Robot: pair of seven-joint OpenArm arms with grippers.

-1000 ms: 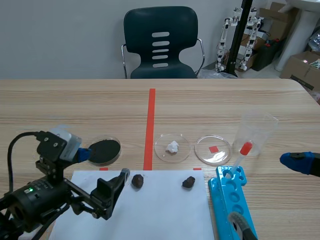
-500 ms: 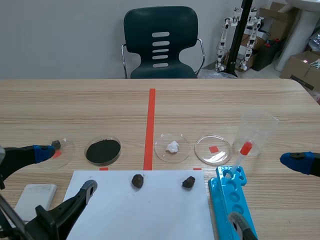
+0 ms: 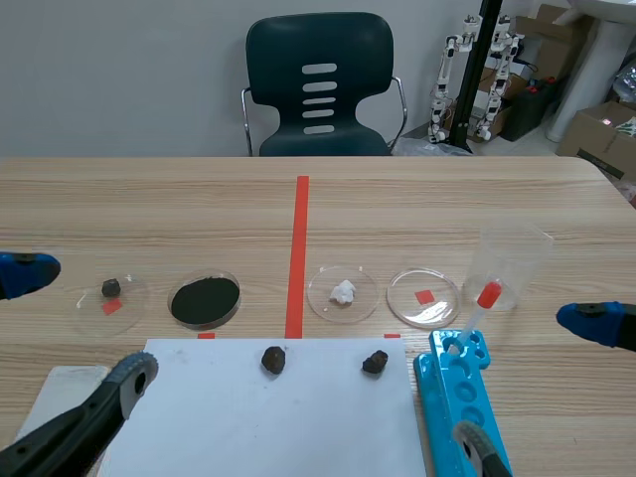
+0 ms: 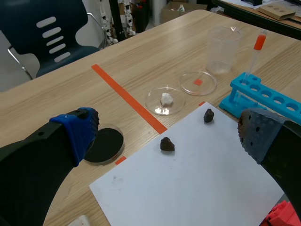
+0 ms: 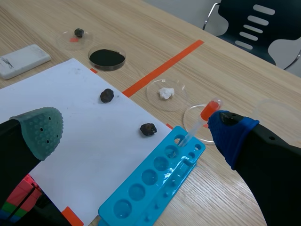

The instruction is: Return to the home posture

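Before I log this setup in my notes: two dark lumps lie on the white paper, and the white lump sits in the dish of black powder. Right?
No. The white lump sits in its own clear dish, beside the dish of black powder; the scene view shows it. Both dark lumps do lie on the white paper.
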